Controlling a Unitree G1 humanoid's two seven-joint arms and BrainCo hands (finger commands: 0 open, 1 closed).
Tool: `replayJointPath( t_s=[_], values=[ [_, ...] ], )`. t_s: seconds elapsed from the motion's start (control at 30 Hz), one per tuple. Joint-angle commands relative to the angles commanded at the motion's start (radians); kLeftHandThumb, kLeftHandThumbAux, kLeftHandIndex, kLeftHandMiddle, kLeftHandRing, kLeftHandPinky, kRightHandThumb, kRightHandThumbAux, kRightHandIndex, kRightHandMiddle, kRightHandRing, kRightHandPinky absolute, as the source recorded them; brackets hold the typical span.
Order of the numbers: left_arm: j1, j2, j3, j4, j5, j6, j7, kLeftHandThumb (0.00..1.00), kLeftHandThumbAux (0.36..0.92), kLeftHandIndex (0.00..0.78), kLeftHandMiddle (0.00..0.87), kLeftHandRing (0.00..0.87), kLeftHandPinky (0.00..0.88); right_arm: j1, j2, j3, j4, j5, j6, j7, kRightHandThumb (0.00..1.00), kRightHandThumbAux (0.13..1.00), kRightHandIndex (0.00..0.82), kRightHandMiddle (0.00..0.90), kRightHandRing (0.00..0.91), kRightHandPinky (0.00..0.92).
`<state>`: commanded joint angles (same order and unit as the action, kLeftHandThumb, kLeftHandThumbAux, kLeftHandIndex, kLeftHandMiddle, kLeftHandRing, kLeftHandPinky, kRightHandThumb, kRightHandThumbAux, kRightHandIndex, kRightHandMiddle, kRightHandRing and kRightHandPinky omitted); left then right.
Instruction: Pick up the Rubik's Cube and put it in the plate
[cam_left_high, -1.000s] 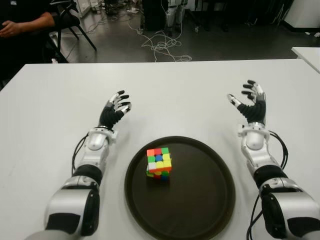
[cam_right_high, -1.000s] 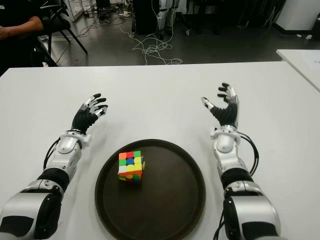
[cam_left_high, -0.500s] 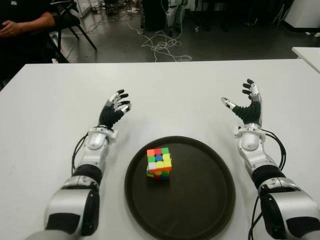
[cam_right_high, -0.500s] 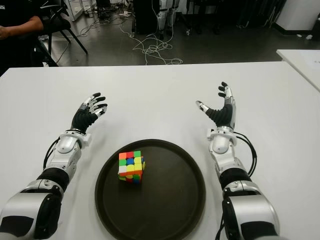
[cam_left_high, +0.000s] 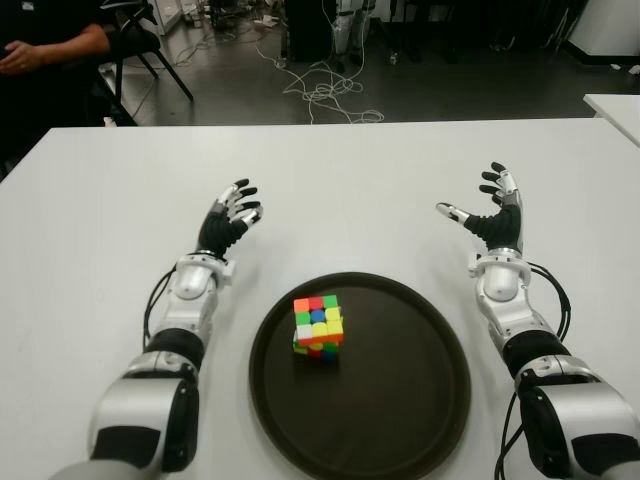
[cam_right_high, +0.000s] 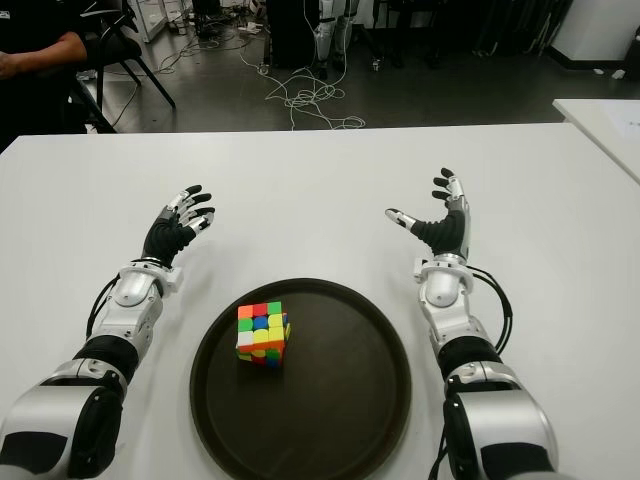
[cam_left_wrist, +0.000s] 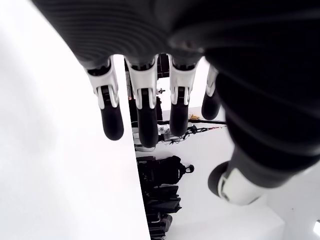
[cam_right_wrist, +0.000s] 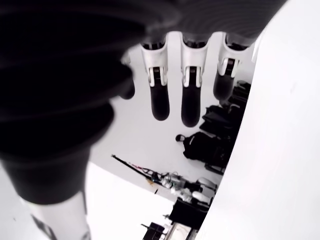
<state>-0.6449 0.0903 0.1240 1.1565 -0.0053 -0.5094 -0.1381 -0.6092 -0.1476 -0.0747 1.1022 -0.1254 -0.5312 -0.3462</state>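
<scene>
The Rubik's Cube (cam_left_high: 318, 326) already sits inside the plate (cam_left_high: 420, 400), on the left part of its dark floor, with one flat side down. I see my left hand (cam_left_high: 228, 219) over the table (cam_left_high: 90, 230), to the far left of the plate, with its fingers (cam_left_wrist: 143, 112) spread and holding nothing. My right hand (cam_left_high: 492, 212) shows to the far right of the plate, also wide and empty, palm turned inward. Both hands are well apart from the cube. The cube lies nearer and to the right from my left hand, and nearer and to the left from my right hand; the left hand is the closer one. I judge the placing is done, so no new grasp seems needed. The cube has no long axis.
</scene>
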Motion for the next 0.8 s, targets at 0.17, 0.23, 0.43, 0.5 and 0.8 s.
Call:
replayJointPath(
  t_s=[0.17,0.23,0.43,0.5,0.8],
  values=[
    [0.000,-0.001,0.002,0.000,-0.003,0.000,-0.008,0.189,0.733,0.120,0.177,0.194,0.220,-0.002,0.003,-0.041,-0.001,0.099,-0.012,0.184,0.003,0.813,0.156,0.249,0.281,0.346],
    [0.000,-0.001,0.002,0.000,-0.003,0.001,-0.009,0.188,0.731,0.121,0.178,0.194,0.220,-0.002,0.002,-0.050,-0.001,0.123,-0.011,0.241,0.001,0.807,0.164,0.255,0.290,0.358],
    [0.000,-0.001,0.003,0.001,-0.005,0.005,-0.011,0.179,0.730,0.120,0.172,0.191,0.217,-0.005,0.000,-0.070,0.000,0.158,0.004,0.335,0.000,0.807,0.189,0.276,0.314,0.382],
    [0.000,-0.001,0.003,0.001,-0.006,0.004,-0.011,0.176,0.733,0.120,0.171,0.191,0.218,-0.006,0.000,-0.074,0.001,0.166,0.010,0.352,0.000,0.808,0.193,0.279,0.317,0.384],
    [-0.002,-0.002,0.005,0.005,-0.008,0.001,-0.013,0.151,0.728,0.119,0.164,0.185,0.210,-0.015,0.006,-0.105,-0.002,0.210,0.055,0.412,0.000,0.852,0.192,0.281,0.323,0.407]
  ],
)
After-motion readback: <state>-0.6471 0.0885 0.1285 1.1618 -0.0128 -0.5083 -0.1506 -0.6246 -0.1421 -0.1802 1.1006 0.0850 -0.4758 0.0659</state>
